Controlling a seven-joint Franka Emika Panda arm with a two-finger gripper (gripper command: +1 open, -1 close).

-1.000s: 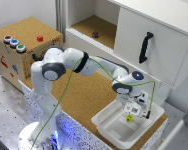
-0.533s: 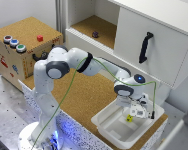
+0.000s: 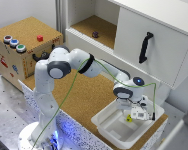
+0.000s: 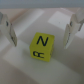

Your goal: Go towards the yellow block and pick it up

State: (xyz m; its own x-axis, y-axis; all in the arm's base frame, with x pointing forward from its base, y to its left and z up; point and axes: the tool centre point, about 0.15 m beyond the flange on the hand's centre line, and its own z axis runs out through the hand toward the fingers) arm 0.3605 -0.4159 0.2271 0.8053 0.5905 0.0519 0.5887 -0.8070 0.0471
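Lying in the white tray point(image 3: 106, 125), the yellow block point(image 4: 41, 45) sits between the wide-spread tool point(image 4: 38, 31) fingers.

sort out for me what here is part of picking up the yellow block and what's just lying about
Part of the job:
- small bright yellow cube with dark letters, lying in the white plastic tray
- robot's hand, open, fingers either side of the cube, not touching it

Just lying about:
- small red cube on the wooden box
- small dark purplish object on the cabinet shelf
- black cabinet door handle
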